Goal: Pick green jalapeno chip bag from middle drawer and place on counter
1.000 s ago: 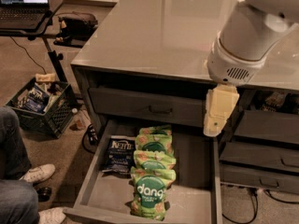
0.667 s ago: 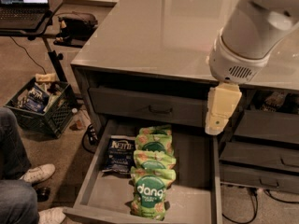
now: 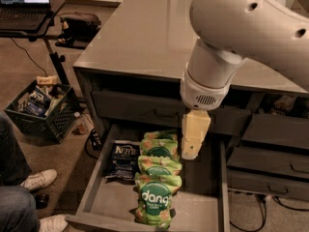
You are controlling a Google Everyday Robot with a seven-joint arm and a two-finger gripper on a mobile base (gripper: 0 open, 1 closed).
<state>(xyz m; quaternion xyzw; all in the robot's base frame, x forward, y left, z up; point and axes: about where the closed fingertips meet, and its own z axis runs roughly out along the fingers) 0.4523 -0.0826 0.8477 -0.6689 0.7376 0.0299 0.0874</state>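
Note:
The dark navy chip bag (image 3: 122, 159) with white "Kettle" lettering lies flat in the left part of the open middle drawer (image 3: 205, 182), touching a row of green bags on its right. My gripper (image 3: 194, 135) hangs from the big white arm, pointing down over the drawer, just right of the green bags and well right of the chip bag. It holds nothing that I can see. The grey glossy counter (image 3: 140, 33) tops the cabinet above the drawer.
Several bright green "dang" bags (image 3: 157, 180) lie in a row down the drawer's middle. Narrower drawers (image 3: 270, 163) stack on the right. A black crate (image 3: 41, 111) of items, a laptop stand (image 3: 29, 18) and a person's leg and shoes (image 3: 29, 197) are at left.
My gripper and arm have moved left and down, from above the drawer's right rear corner to a spot over the drawer beside the green bags. The bags have not moved.

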